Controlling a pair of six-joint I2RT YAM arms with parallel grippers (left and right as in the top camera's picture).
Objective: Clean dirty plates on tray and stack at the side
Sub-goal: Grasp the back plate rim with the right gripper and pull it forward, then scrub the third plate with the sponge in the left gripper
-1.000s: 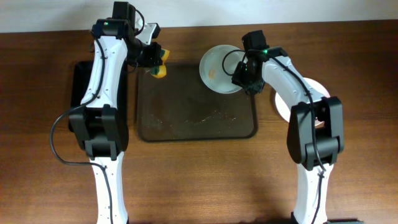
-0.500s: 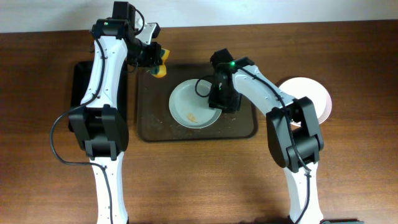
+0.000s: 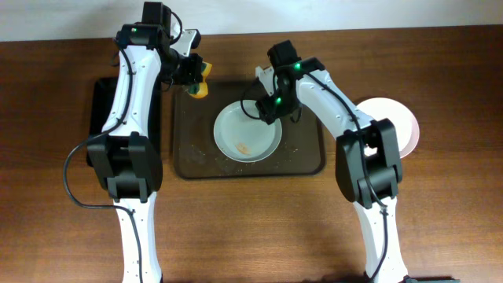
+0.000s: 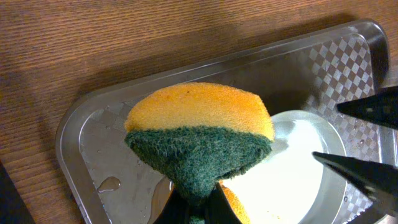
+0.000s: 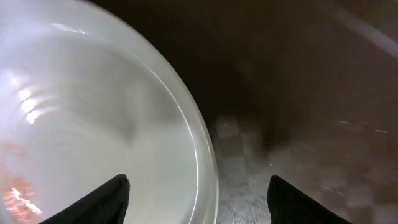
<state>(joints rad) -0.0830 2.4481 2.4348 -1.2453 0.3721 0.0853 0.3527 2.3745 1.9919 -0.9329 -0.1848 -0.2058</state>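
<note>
2 white arms (image 3: 130,86) — black joints (image 3: 126,161), green LEDs (image 3: 135,31).

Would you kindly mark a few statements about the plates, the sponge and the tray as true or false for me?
1. The left fingers grip a yellow-and-green sponge. True.
2. The plate on the tray is spotless. False: it carries an orange smear.
3. A second plate lies on the table, right of the tray. True.
4. The right fingers are shut. False: they are spread apart at the plate's rim.
5. The sponge rests on the plate. False: it is over the tray's far-left corner, off the plate.
</note>
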